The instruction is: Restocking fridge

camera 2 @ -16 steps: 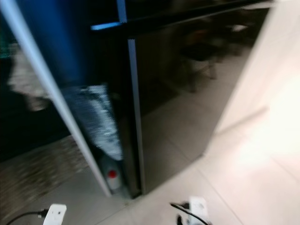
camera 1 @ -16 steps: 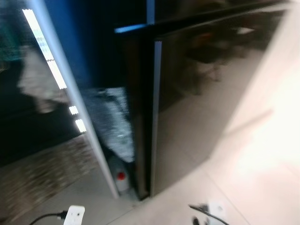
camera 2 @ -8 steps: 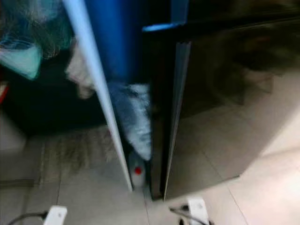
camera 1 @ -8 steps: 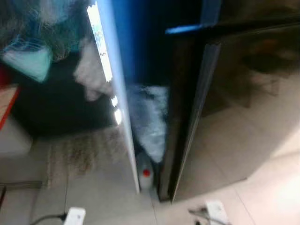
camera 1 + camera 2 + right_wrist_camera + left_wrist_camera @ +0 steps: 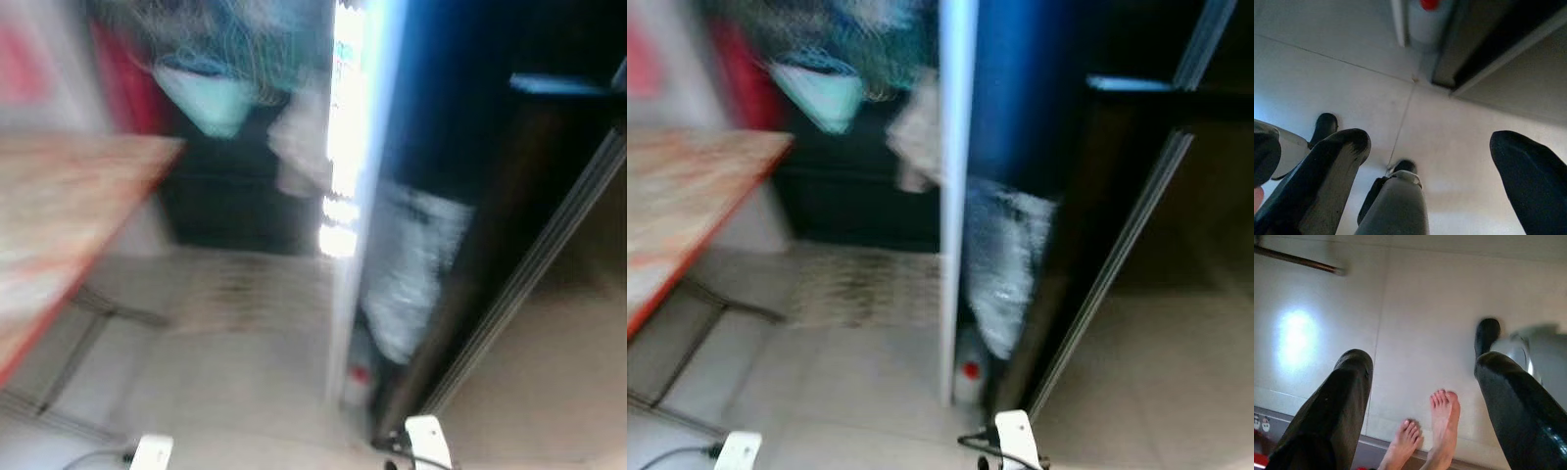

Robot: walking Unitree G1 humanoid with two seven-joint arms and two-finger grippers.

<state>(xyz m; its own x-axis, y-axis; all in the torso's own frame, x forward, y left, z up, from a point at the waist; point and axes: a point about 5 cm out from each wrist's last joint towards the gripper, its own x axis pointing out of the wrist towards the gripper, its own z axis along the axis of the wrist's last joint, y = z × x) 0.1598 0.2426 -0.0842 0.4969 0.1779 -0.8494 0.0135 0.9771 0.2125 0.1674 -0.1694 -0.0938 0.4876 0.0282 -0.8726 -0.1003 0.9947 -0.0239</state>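
Two hands hanging empty, left hand (image 5: 1420, 382) and right hand (image 5: 1430, 161) fingers apart, no legible writing.

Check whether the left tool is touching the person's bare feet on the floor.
Apart. In the left wrist view the left tool hangs open above the tiled floor, and the bare feet stand on the tiles far below, between its two fingers.

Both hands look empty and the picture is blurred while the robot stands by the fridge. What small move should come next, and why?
Probably pause until the view steadies. The head views are smeared. The left hand and right hand hang open over bare floor tiles, holding nothing. A person's bare feet stand close, and a red-capped bottle sits beside the dark fridge door.
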